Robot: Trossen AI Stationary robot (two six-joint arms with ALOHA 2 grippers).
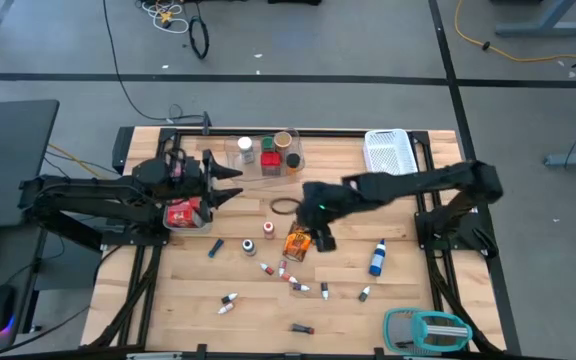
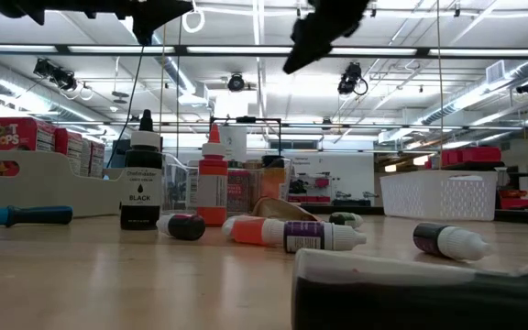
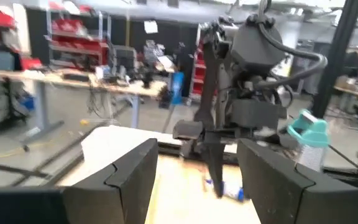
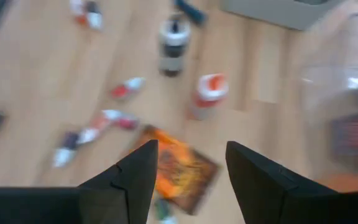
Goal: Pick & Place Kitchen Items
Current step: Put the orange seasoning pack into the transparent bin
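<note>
We're hanging our right gripper (image 4: 185,165) open and empty over one orange packet (image 4: 179,168), two upright bottles (image 4: 174,45) just ahead, five tiny vials scattered beside. Left gripper (image 3: 194,171) is waiting open too.

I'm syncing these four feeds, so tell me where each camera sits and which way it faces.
High view: overhead, straight down on the table; both arms show.
Low view: at tabletop height, level past small bottles into the room; arms hang from above.
Left wrist view: on the left arm, facing the right arm; own fingers below.
Right wrist view: on the right arm, looking down; own fingers frame the orange packet.
Shared: the packet also shows from overhead.
</note>
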